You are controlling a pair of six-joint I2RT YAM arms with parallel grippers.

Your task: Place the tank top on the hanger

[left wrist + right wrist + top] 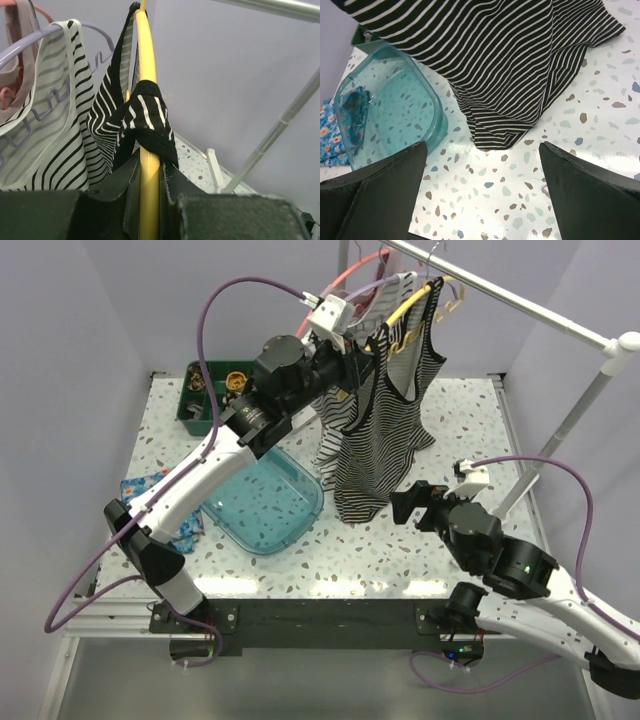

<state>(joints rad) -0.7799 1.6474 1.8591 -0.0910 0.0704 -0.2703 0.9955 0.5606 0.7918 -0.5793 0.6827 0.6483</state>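
The dark striped tank top (378, 430) hangs on the yellow hanger (412, 304), which hooks on the metal rail; its hem reaches the table. In the left wrist view one strap (145, 120) wraps over the yellow hanger arm (144, 65). My left gripper (362, 340) is shut on that hanger arm just below the strap (149, 200). My right gripper (402, 506) is open and empty, well above the table just in front of the tank top's hem (505, 135).
A mostly white striped top on a lilac hanger (50, 35) and a pink hanger (345, 275) hang on the rail (520, 300) left of the yellow one. A teal plastic tub (262, 502), a green bin (200, 400) and a blue floral cloth (140, 488) lie at the left.
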